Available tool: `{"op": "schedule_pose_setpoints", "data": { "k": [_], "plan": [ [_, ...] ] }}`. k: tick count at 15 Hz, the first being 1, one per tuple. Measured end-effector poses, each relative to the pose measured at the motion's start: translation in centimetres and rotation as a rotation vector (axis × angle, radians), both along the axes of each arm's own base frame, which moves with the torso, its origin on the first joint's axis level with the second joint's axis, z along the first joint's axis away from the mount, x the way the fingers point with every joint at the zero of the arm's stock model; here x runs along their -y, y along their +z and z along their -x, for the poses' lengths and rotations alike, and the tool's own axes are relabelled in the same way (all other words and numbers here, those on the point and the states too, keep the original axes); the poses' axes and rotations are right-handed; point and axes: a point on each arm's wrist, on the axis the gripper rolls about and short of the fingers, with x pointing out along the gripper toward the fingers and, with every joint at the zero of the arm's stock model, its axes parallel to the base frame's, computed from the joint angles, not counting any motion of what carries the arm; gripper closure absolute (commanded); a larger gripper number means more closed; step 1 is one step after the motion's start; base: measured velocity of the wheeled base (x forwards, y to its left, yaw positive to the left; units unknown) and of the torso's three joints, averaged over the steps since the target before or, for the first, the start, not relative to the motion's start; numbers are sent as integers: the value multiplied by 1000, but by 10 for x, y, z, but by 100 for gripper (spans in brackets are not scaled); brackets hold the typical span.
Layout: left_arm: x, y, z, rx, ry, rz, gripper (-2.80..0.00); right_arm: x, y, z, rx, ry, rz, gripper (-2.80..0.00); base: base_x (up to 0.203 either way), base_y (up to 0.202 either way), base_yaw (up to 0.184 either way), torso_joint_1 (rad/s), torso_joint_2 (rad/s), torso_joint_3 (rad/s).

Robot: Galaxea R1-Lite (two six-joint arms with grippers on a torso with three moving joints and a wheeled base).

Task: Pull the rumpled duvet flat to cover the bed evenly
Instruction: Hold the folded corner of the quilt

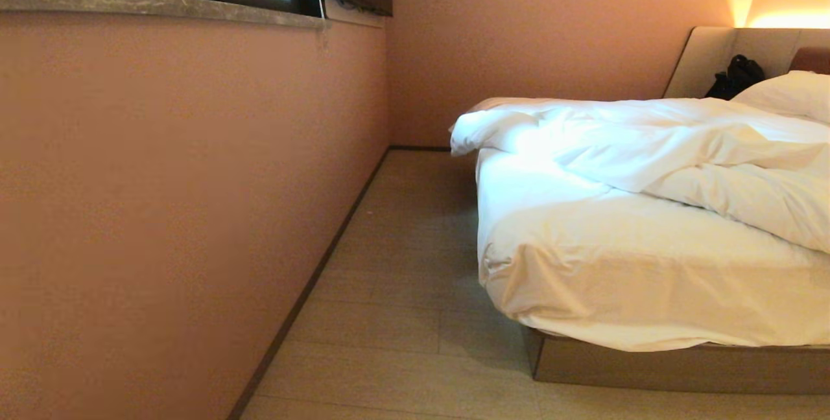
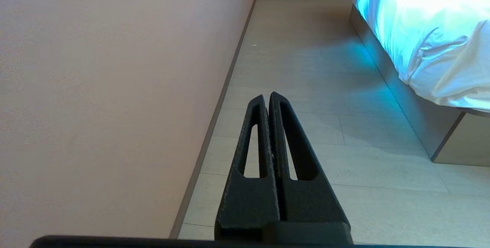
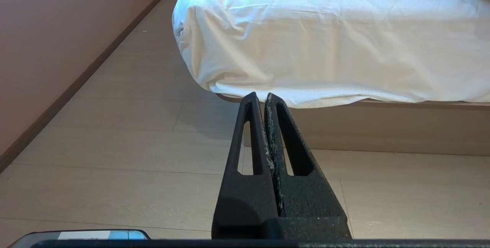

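Duvet (image 1: 674, 148) is bunched up toward the head half of the bed (image 1: 648, 368), folded over itself in thick ridges, with one lobe hanging off the far corner on the wall side. The foot end shows only bare fitted sheet (image 1: 616, 277). So nothing is done yet: the whole spread is left, meaning the lower edge has to come down to the foot and both sides need evening out.

Pillow (image 1: 791, 93) sits at the headboard (image 1: 726, 50), with a dark bag (image 1: 736, 76) propped beside it. Neither is on the duvet as far as I can see, though the right side of the bed is cut off.

Edges: the nearest duvet fold runs diagonally across the mattress, well back from the foot corner. I'd guess the wall-side lobe is the easiest thing to grab.

Room: a strip of floor (image 1: 402, 277) runs between the bed and the wall (image 1: 181, 199), clear in view up to the far corner, with a window sill (image 1: 162, 2) above. The box base is set in under the mattress overhang at the foot corner.

Left gripper (image 2: 267, 95) is closed and empty, hanging over the floor in the aisle, well clear of the bed. Right gripper (image 3: 260, 95) is also closed and empty, low, pointing at the foot corner of the bed and apart from it. Neither arm shows in the head view.
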Motion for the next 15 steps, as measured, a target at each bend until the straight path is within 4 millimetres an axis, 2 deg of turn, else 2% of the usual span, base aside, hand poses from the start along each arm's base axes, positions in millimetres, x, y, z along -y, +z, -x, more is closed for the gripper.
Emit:
{"op": "schedule_pose_setpoints", "data": {
  "k": [2,11,15],
  "plan": [
    [0,0,0,0,0,1,0,0,0,0,0,0,-1,0,50,0,-4,-1,3,1],
    [0,0,0,-8,-1,-10,0,0,0,0,0,0,0,0,196,0,2,3,2,2],
    [0,0,0,0,-3,-9,0,0,0,0,0,0,-1,0,31,0,0,1,-1,2]
  ]
}}
